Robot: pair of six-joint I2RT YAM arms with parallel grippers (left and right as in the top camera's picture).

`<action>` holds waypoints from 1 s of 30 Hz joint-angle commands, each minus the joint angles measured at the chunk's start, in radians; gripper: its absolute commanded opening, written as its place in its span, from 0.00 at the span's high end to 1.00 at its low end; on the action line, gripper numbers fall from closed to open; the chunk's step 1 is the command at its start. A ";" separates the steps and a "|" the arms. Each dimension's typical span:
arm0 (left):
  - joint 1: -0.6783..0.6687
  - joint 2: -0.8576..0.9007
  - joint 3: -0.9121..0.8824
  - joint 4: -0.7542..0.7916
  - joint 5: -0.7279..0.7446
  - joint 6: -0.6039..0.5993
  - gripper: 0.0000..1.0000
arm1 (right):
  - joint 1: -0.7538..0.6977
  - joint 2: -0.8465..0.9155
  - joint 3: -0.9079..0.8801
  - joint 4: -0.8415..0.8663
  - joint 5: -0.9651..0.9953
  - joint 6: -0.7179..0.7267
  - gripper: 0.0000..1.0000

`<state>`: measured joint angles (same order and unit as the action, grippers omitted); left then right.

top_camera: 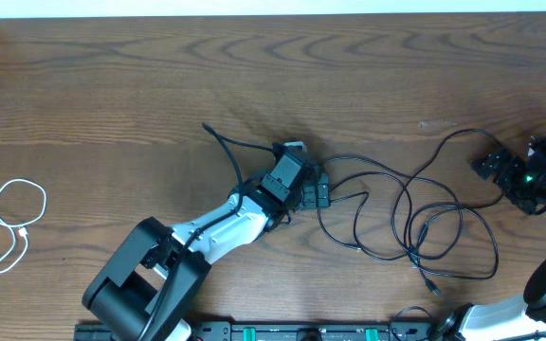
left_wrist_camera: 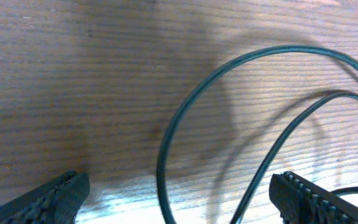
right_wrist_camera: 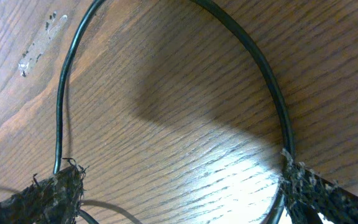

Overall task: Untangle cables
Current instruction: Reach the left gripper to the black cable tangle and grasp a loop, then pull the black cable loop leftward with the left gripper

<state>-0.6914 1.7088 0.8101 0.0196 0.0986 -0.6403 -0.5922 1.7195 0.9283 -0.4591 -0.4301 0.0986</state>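
Currently: black cables (left_wrist_camera: 163,143) sprawl in overlapping loops across the centre and right of the desk (top_camera: 112,76). White cable (top_camera: 43,202) lies coiled alone at the far left edge. Left fingers (left_wrist_camera: 55,199) are apart, straddling two black strands. Right fingers (right_wrist_camera: 48,196) are apart, with one black loop arcing between them. Nothing gripped.

Bright, soft shadows, blurry wrist close-ups

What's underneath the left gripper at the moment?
Below the left gripper, two black cable strands lie on the wooden table between its open fingers. Overhead, the gripper covers where they continue.
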 commanded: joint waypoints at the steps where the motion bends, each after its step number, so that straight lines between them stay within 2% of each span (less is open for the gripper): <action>1: -0.004 0.003 -0.004 0.025 -0.002 -0.028 0.02 | 0.005 0.003 0.005 -0.002 -0.010 -0.002 0.01; 4: -0.004 0.003 -0.004 0.040 -0.001 -0.028 0.02 | 0.005 0.003 0.005 -0.002 -0.010 -0.002 0.01; 9: -0.003 0.002 -0.004 0.042 0.153 -0.196 0.02 | 0.005 0.003 0.005 -0.001 -0.009 -0.002 0.01; 13: 0.001 0.003 -0.004 0.029 0.146 -0.212 0.02 | 0.005 0.003 0.005 0.010 -0.010 -0.002 0.01; 19: 0.035 0.003 -0.004 -0.057 0.159 -0.516 0.02 | 0.005 0.003 0.005 0.014 -0.010 -0.002 0.01; 22: 0.036 0.003 -0.004 -0.057 0.183 -0.592 0.02 | 0.005 0.003 0.005 0.018 -0.010 -0.002 0.01; 25: 0.033 0.003 -0.004 -0.061 0.206 -0.603 0.02 | 0.005 0.003 0.005 0.022 -0.010 -0.002 0.01; 26: 0.033 0.003 -0.004 -0.066 0.214 -0.603 0.03 | 0.005 0.003 0.005 0.022 -0.010 -0.002 0.01; 28: 0.033 0.003 -0.004 -0.073 0.242 -0.603 0.13 | 0.005 0.003 0.005 0.022 -0.010 -0.002 0.01; 30: 0.033 0.003 -0.004 -0.074 0.275 -0.603 0.19 | 0.005 0.003 0.005 0.022 -0.010 -0.002 0.01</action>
<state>-0.6563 1.6962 0.8177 -0.0406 0.3092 -1.2106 -0.5922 1.7195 0.9283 -0.4385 -0.4301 0.0986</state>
